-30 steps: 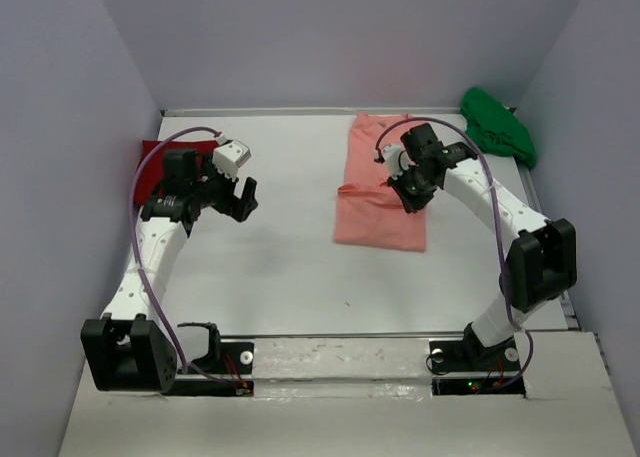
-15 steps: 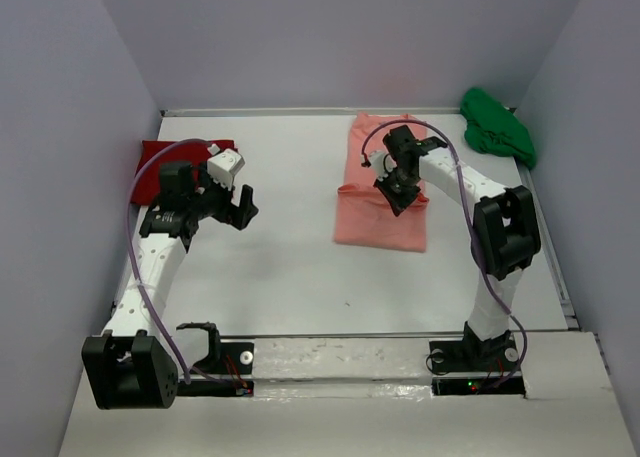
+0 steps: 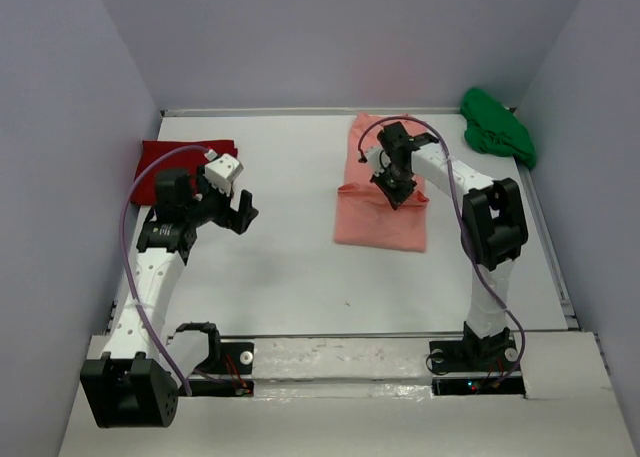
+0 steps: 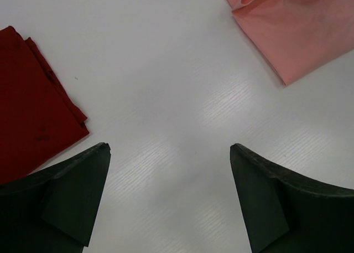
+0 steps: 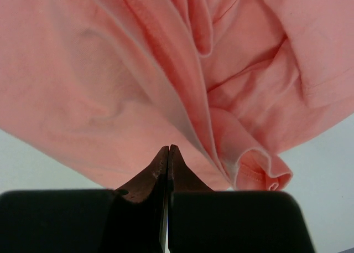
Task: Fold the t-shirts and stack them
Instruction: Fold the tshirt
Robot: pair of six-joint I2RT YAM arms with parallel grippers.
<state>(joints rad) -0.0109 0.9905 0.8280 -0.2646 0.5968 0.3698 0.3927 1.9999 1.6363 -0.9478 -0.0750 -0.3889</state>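
The salmon-pink t-shirt (image 3: 380,217) lies partly folded at the table's middle right, with a bunched sleeve at its left edge. My right gripper (image 3: 397,192) is over its middle, jaws shut, tips at the cloth (image 5: 110,70); no cloth shows between the jaws in the right wrist view (image 5: 168,148). The deep red t-shirt (image 3: 160,162) lies folded at the far left. My left gripper (image 3: 243,205) is open and empty above bare table, between the red shirt (image 4: 27,109) and the pink one (image 4: 298,26). The bright green t-shirt (image 3: 497,125) lies crumpled at the far right corner.
Grey walls close the table on the left, back and right. A raised rail (image 3: 545,227) runs along the right edge. White table surface (image 3: 290,167) lies between the red and pink shirts.
My right gripper has come down toward the pink shirt. My left arm has drawn back a little, uncovering more of the red shirt.
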